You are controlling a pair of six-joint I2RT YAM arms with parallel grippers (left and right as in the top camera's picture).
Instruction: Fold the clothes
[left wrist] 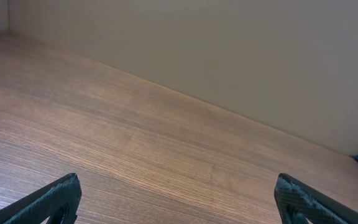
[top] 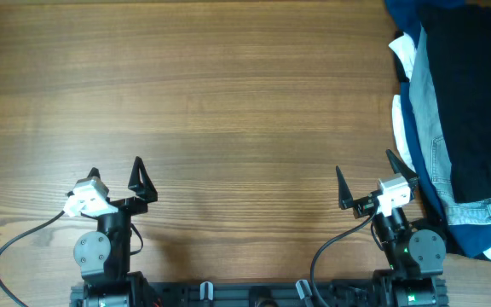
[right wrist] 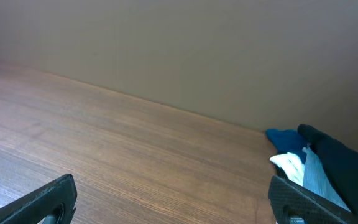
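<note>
Both arms are at the near edge of the table [top: 228,102], which leaves you the wood in the middle, probably where the fold is meant to happen. Your left gripper [top: 116,175] and right gripper [top: 369,175] both have their jaws spread wide with nothing in them. The black shorts [top: 476,94] sit on top of the pile at the right edge, over the light-blue denim garment [top: 437,153], with a white garment [top: 403,55] poking out. The right arm's closest, so I'd guess it grabs the shorts first and drags them over.
</note>
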